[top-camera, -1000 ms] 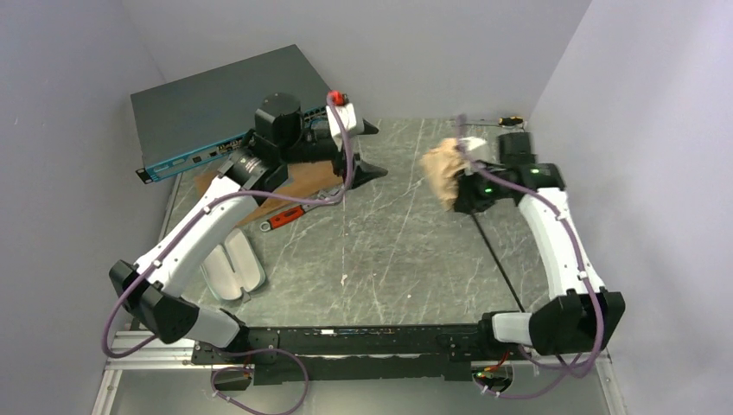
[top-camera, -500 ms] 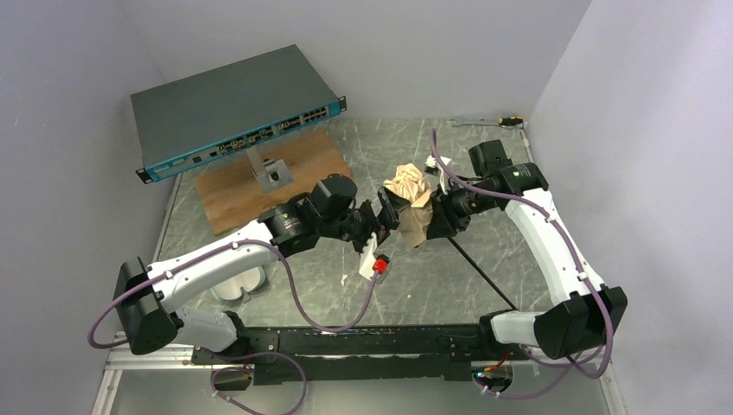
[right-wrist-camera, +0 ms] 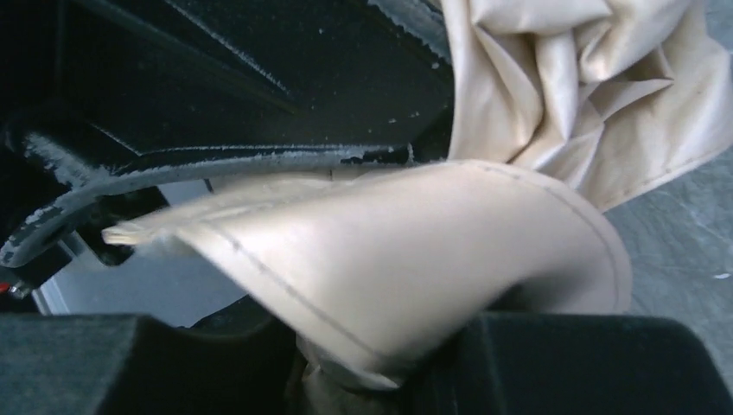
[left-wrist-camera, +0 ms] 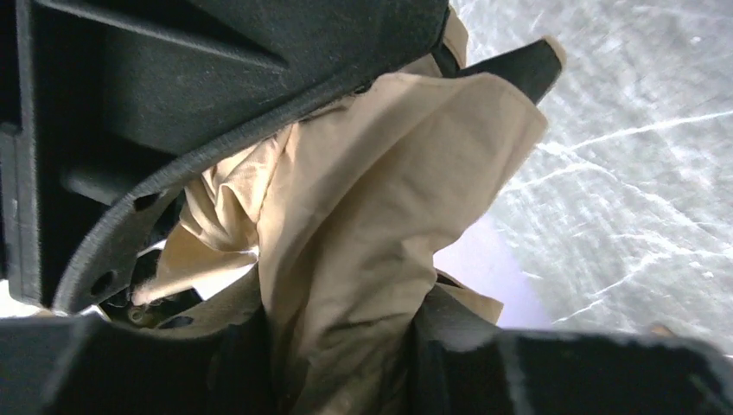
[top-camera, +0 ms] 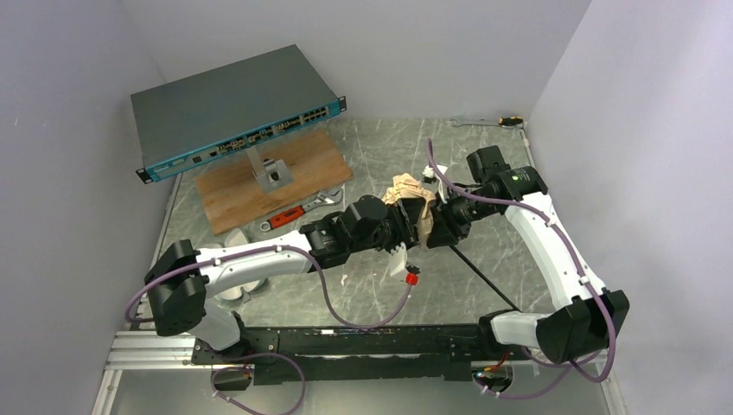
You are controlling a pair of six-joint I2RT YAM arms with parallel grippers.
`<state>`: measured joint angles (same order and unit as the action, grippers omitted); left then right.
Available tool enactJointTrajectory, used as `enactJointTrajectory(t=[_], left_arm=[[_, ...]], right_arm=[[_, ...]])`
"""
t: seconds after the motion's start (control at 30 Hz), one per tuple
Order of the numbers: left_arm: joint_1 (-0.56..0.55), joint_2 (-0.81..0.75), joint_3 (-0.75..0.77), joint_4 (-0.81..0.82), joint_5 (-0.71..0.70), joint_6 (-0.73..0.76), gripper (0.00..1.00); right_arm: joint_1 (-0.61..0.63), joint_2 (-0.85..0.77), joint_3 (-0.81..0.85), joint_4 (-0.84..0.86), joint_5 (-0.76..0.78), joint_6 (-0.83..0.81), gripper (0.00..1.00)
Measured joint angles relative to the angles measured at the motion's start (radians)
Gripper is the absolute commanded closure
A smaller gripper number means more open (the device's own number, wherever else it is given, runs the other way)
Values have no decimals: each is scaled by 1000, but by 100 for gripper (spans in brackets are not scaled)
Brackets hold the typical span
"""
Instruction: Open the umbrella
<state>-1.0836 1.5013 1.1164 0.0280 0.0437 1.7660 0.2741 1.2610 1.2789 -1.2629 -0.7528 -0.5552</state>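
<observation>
Over the table's (top-camera: 372,147) middle, pinching the umbrella (top-camera: 411,192) from both sides: left gripper (top-camera: 406,226) closed on a tan fold, right gripper (top-camera: 430,226) clamped on another, facing each other.

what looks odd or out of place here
The umbrella is a crumpled tan wad held above the middle of the table, not spread. The right gripper clamps its fabric, and the left gripper has fabric between its fingers. At the back left, the network switch sits tilted on a stand over a wooden board.
</observation>
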Motion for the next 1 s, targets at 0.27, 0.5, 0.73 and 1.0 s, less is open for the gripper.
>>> enactJointTrajectory(t=[0.27, 0.5, 0.73, 1.0], left_arm=[[-2, 21, 2, 7, -161, -18, 100], [74, 133, 61, -270, -287, -225, 100], [243, 360, 687, -745, -69, -773, 100], [361, 321, 776, -703, 312, -1268, 100]], right_arm=[[-9, -140, 2, 187, 69, 130, 6], [-24, -294, 164, 464, 182, 322, 1], [-97, -323, 235, 570, 245, 526, 1], [-136, -433, 116, 635, 323, 739, 1]])
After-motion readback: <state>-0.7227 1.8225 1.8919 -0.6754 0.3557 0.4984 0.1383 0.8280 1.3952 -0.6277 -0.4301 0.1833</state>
